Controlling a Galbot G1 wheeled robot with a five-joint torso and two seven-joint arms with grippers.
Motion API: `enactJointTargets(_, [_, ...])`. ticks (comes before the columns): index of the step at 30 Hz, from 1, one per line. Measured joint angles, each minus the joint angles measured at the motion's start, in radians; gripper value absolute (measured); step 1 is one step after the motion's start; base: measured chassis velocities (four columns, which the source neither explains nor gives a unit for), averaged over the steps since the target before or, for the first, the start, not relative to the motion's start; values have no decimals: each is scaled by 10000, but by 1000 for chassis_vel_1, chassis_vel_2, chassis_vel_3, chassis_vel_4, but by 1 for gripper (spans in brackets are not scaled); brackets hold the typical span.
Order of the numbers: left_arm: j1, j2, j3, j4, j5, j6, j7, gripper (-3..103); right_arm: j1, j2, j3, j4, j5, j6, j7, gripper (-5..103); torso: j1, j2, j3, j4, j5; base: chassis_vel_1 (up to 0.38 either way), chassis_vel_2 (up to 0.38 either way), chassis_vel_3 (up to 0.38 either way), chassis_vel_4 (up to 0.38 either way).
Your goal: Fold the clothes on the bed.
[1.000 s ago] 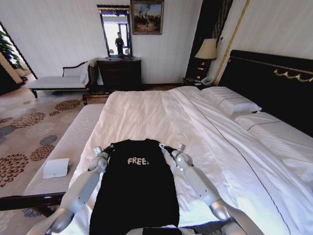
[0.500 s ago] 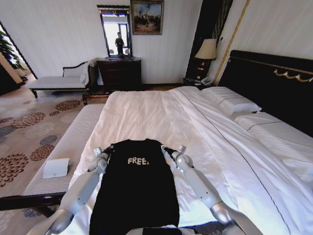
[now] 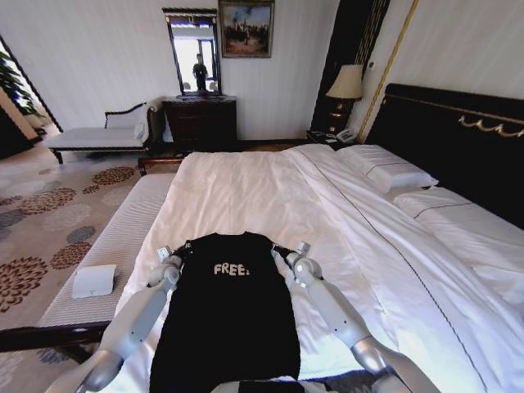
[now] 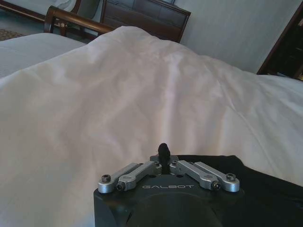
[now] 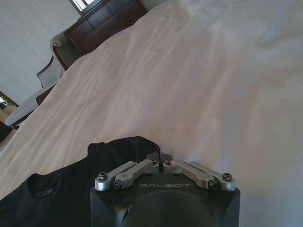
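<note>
The left gripper (image 3: 182,248) is seen at the T-shirt's (image 3: 227,319) shoulder corner at about 10 o'clock, its fingers drawn together on the black cloth; the right gripper (image 3: 279,249) is pinched likewise on the opposite shoulder at about 2 o'clock. The shirt is spread flat, "FREE!" lettering up, on the near part of the bed (image 3: 270,192).

It is judged that a thin pinch could slip from either claw, or that the white sheet beneath could be caught along with the cloth and dragged. An uneven pull would skew the fold.

At 9 o'clock a striped bench (image 3: 110,250) with a small white box (image 3: 93,280) is noted; pillows (image 3: 386,169) lie toward 2 o'clock, well apart. Nothing is found obstructing the shirt.
</note>
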Motion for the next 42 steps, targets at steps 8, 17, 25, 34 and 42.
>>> enactJointTargets(8, [51, 285, -55, -747, -71, -29, -110, 2, 4, -368, -430, 849, -1069, 475, 29, 0, 0, 0, 0, -1, 1, 0, 0, 0, 0])
enactJointTargets(17, [-382, 718, -116, -1465, -168, -128, -540, 2, 772, -854, -1051, 1112, -2290, 1007, 560, 0, 0, 0, 0, 0, 0, 0, 0, 0, 0])
enactJointTargets(25, [-1673, 915, 525, -641, -556, -182, -697, 2, 2049, -727, -1874, 137, -2659, 1202, 947, 0, 1, -1, 1, -1, -2, 0, 0, 0, 0])
enactJointTargets(34, [-3271, 538, 1416, 1131, -609, -252, -525, 2, 3494, 35, -2409, -2067, -2905, 1454, 1046, 0, 2, -1, 3, 2, -1, 0, 0, 0, 0])
enactJointTargets(42, [-4977, -78, 2154, 2834, -335, -68, -385, 2, 4844, 906, -2433, -4229, -3208, 1752, 772, 0, 3, -1, 1, 0, 2, 0, 0, 0, 0])
